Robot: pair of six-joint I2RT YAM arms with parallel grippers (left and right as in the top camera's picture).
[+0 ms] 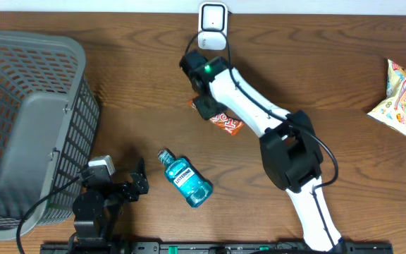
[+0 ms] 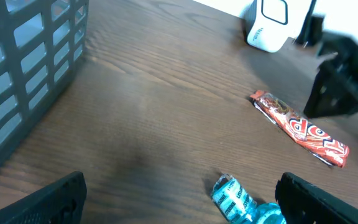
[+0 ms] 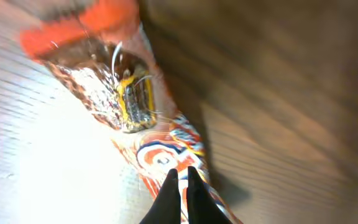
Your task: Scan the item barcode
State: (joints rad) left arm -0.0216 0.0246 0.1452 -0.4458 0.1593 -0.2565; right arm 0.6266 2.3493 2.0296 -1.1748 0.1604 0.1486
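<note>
An orange-red candy bar (image 1: 229, 124) lies flat on the wooden table below the white barcode scanner (image 1: 212, 25). My right gripper (image 1: 204, 106) hangs over the bar's left end with its jaws shut. In the right wrist view the shut tips (image 3: 182, 171) sit right on the wrapper (image 3: 160, 146); I cannot tell whether they pinch it. A blue Listerine bottle (image 1: 186, 180) lies further forward. My left gripper (image 1: 141, 179) is open beside the bottle and holds nothing. In the left wrist view the bottle's body lies near the right finger (image 2: 328, 199).
A grey plastic basket (image 1: 27, 127) fills the left side of the table, its wall close to my left arm (image 2: 23, 68). Snack packets (image 1: 400, 92) lie at the right edge. The scanner (image 2: 269, 25) stands at the back edge.
</note>
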